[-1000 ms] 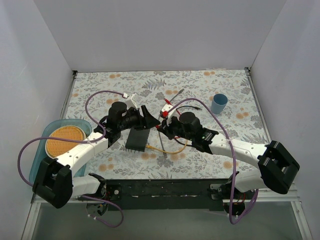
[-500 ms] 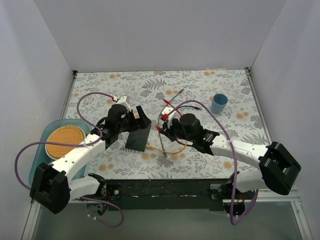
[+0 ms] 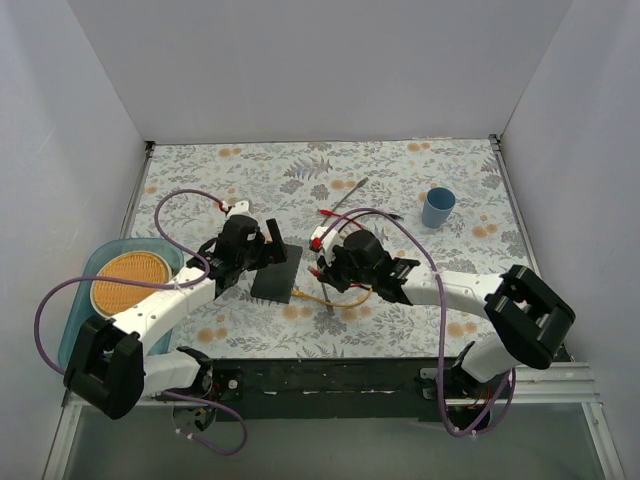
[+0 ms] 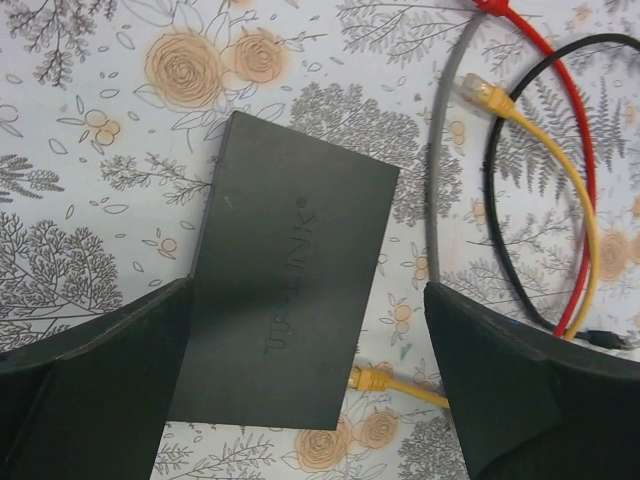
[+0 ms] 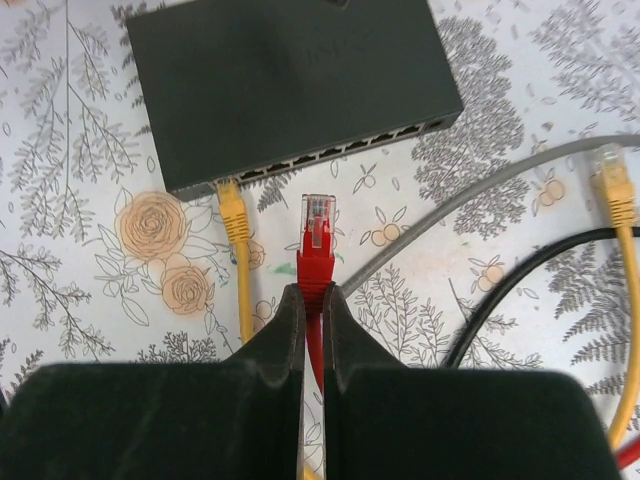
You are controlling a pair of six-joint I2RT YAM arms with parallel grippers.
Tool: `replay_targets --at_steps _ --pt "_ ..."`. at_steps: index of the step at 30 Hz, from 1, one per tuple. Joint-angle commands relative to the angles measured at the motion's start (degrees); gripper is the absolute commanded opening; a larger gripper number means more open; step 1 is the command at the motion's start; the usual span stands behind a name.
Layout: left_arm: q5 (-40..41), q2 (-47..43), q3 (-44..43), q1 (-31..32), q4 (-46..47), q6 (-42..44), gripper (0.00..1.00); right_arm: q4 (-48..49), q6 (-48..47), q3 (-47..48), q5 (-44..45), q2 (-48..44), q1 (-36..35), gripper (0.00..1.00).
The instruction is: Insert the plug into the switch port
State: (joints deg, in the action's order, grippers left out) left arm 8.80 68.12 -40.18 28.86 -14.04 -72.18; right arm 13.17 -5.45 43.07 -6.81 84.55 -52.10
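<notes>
The flat black switch [image 3: 277,272] lies on the floral table; its row of ports [image 5: 340,150] faces my right gripper. My right gripper [image 5: 313,296] is shut on the red plug [image 5: 317,232], whose clear tip points at the port row and stops a short gap from it. In the top view the right gripper [image 3: 322,262] is just right of the switch. My left gripper [image 4: 308,290] is open above the switch [image 4: 290,290], one finger [image 4: 100,390] at each side. In the top view the left gripper [image 3: 281,247] is over the switch's far end.
A yellow plug [image 5: 231,205] sits at the left end of the port row; the cable's other plug [image 5: 611,184] lies free at the right. Grey [image 5: 480,195] and black [image 5: 520,280] cables cross there. A blue cup [image 3: 437,207] stands far right, a teal tray [image 3: 75,320] with an orange plate at left.
My left gripper has moved down over the switch's far end. My right gripper has moved down with the red plug.
</notes>
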Motion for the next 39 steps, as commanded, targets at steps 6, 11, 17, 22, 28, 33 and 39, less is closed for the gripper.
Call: replay_targets --at_steps 6,11,17,22,28,33,39 --pt "2.72 1.84 3.53 -1.61 3.05 1.43 0.98 -2.44 -1.49 7.55 -4.79 8.08 0.15 0.01" --pt "1.58 3.25 4.76 -3.28 4.46 1.61 0.98 -3.32 -1.49 9.75 -6.46 11.24 0.06 0.01" --pt "-0.71 5.18 5.99 -5.04 6.31 1.70 0.98 -4.91 -1.75 11.86 -9.09 14.32 0.06 0.01" --pt "-1.85 6.06 6.34 -5.48 7.01 1.78 0.98 -5.70 -2.01 12.39 -9.71 16.08 0.06 0.01" --pt "-2.91 6.24 6.61 -5.66 7.54 2.22 0.98 -6.75 -2.37 12.30 -9.63 17.22 0.06 0.01" --pt "-5.98 7.90 6.17 -5.57 8.33 2.84 0.98 -8.51 -2.54 14.32 -9.10 18.98 -0.02 0.01" --pt "-6.42 9.05 6.17 -5.66 8.51 3.01 0.98 -10.44 -2.46 16.52 -8.22 20.39 -0.02 0.01"
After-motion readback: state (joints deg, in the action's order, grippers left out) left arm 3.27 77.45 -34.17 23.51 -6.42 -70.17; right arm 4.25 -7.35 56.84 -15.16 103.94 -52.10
